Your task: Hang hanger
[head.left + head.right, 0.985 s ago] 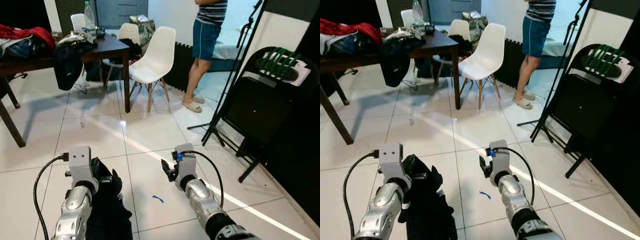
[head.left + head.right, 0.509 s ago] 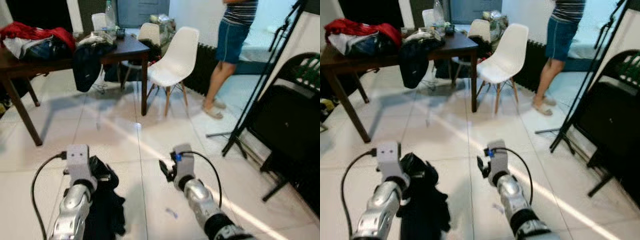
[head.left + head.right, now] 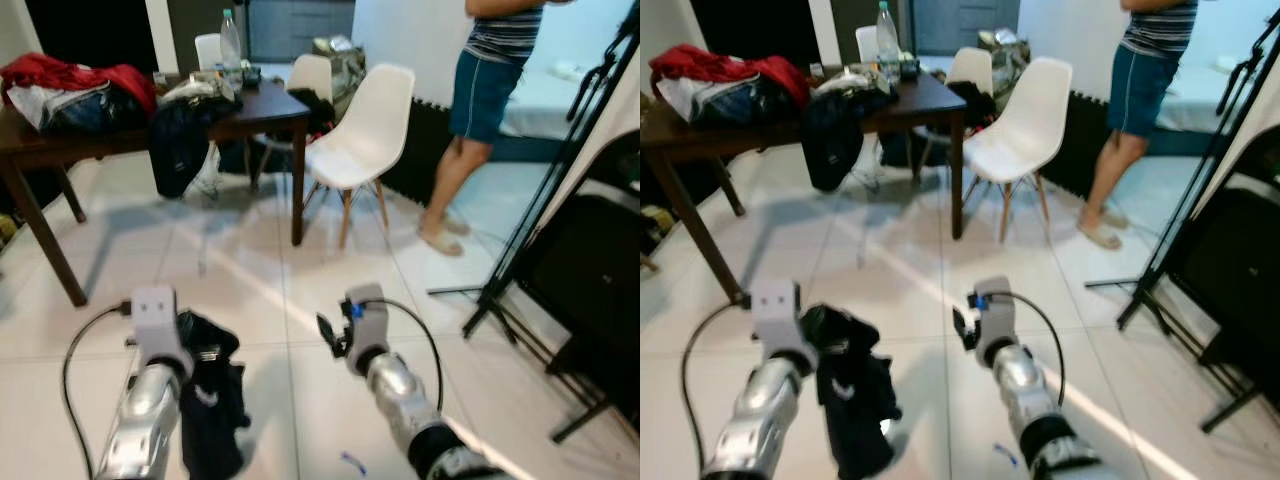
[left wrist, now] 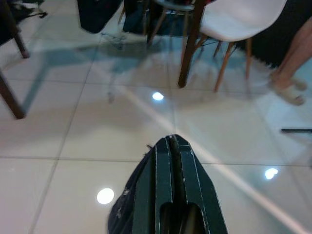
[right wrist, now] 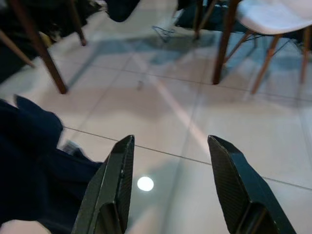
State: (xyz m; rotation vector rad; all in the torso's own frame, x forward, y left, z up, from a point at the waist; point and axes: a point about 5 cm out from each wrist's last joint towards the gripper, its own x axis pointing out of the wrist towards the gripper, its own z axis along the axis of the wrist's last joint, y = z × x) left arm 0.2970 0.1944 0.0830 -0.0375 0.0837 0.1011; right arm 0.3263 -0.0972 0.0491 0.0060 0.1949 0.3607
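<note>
Nearest, on the left, left gripper (image 4: 173, 146) with fingers pressed together, clamped on a black garment (image 3: 210, 395) hanging limp beside the silver forearm above the white tiled floor (image 3: 240, 270); whether a hanger sits inside that bundle, impossible to tell; on the right, right gripper (image 5: 168, 161) raised at about the same height, fingers spread wide apart, holding nothing, the dark cloth just to its side in the right wrist view; a small blue mark (image 3: 352, 463) on the tile low between the arms. Farther out, a white chair (image 3: 368, 130) beside a dark wooden table (image 3: 262, 100), a dark jacket (image 3: 180, 145) drooping over the table edge, red clothing (image 3: 70, 75) heaped at its far end, a clear bottle (image 3: 231, 40) standing upright on top; to the right, a black stand (image 3: 540, 215) with splayed legs; beyond, a person (image 3: 485, 110) in blue shorts and striped top standing near the wall.
</note>
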